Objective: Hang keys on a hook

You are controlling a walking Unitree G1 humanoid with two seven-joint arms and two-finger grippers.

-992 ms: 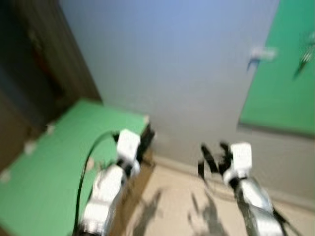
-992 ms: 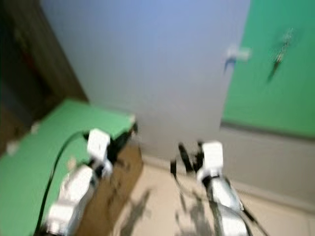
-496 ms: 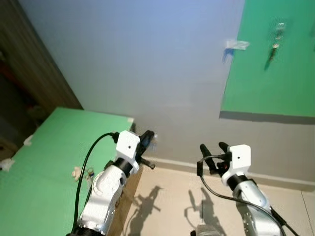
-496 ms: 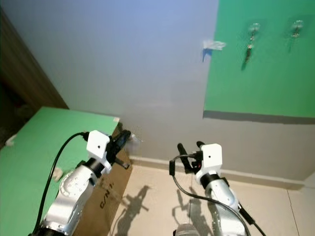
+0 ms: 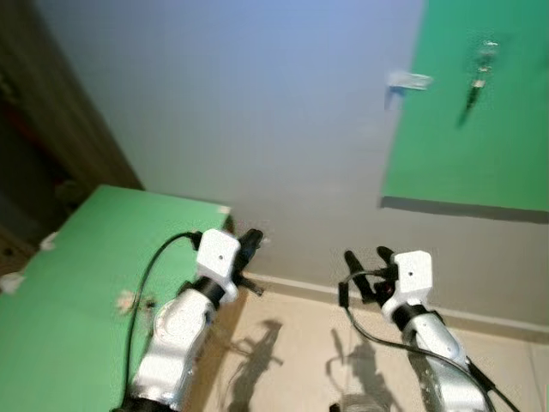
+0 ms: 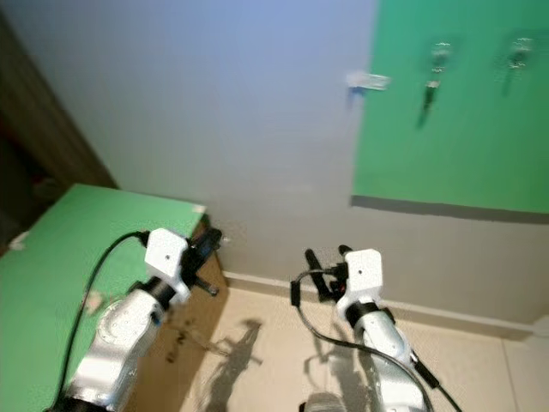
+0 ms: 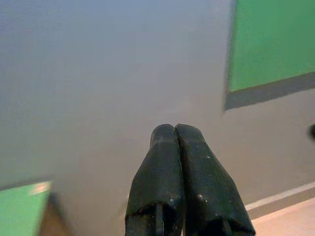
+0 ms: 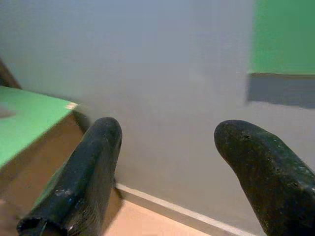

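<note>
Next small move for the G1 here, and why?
Probably turn right toward the green wall panel, moving the left gripper away from the table. Its jaws are shut on nothing, the right gripper is open and empty, so nothing is in hand to hang.

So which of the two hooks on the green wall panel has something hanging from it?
The left hook: a dark item, likely keys, dangles below it. The right hook looks bare, though the picture is blurred.

Soft, even indoor light, mild motion blur throughout, and arm shadows falling on the pale floor (image 5: 292, 343).
</note>
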